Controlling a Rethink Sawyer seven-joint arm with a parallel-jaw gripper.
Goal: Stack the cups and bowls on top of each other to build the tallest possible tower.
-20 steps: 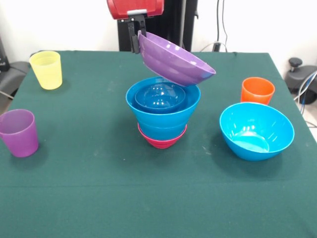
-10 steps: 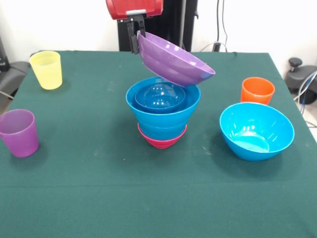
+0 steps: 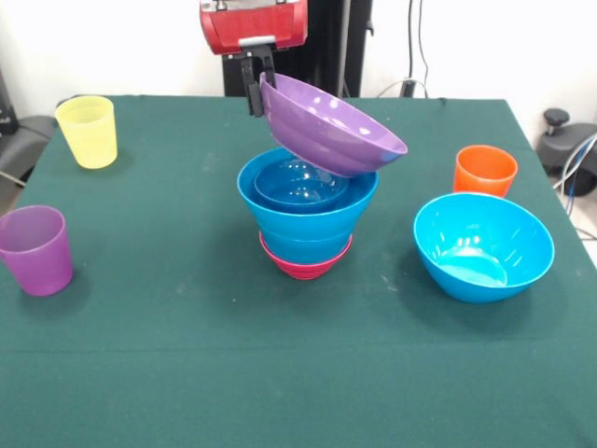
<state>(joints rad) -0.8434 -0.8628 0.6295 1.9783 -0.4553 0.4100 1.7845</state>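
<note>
Your tower (image 3: 306, 224) stands mid-table: a magenta bowl (image 3: 305, 264) at the base, blue bowls nested above. The purple bowl (image 3: 331, 126) hangs tilted just over it, its rim clamped in the gripper (image 3: 257, 86). Still to add, you have the loose blue bowl (image 3: 483, 246), orange cup (image 3: 485, 171), yellow cup (image 3: 88, 132) and purple cup (image 3: 35, 249), all well apart.

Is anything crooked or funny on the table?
Yes. The purple bowl hangs tilted in the air above the stack, pinched at its raised rim by the gripper, not sitting flat. The loose blue bowl on the cloth sits flat. Nothing looks spilled or broken.
</note>
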